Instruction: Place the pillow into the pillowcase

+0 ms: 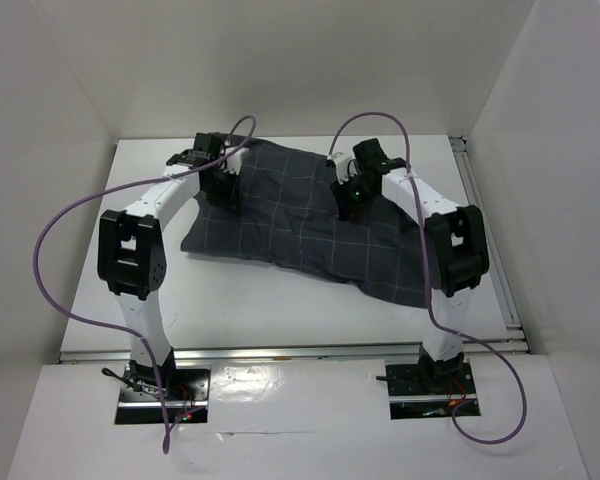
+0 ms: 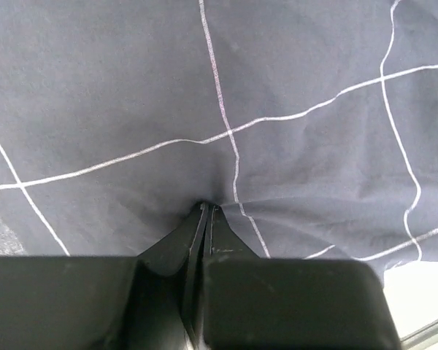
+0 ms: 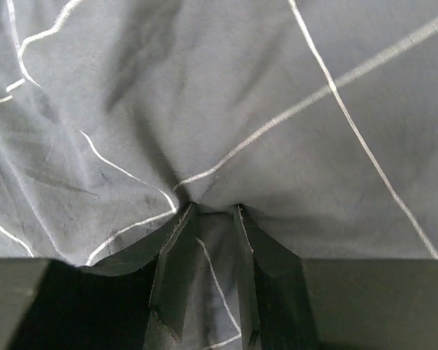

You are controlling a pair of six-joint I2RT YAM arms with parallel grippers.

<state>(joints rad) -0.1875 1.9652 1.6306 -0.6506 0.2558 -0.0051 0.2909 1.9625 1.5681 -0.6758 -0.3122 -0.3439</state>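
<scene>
White table [image 1: 280,310], white walls. Across its far half lies the pillowcase [image 1: 290,235], rumpled (grid lines showing). The left gripper [image 2: 206,208] is pinched tight on cloth at the far-left end. The right gripper [image 3: 210,211] is opening at a bunched fold further right.

The pillowcase [image 1: 290,230] is a dark charcoal-grey cloth crossed by a thin pale windowpane grid. It lies spread over the middle of the white table [image 1: 280,315], toward the far side. Its length runs from far left to near right, and the near-right corner reaches closest to the front edge. It is rumpled rather than flat, with soft swells and folds across the top. Close up, the fabric draws into a tight pucker at two places on its far part, left and right — creases fan out from each and the grid lines bend there
</scene>
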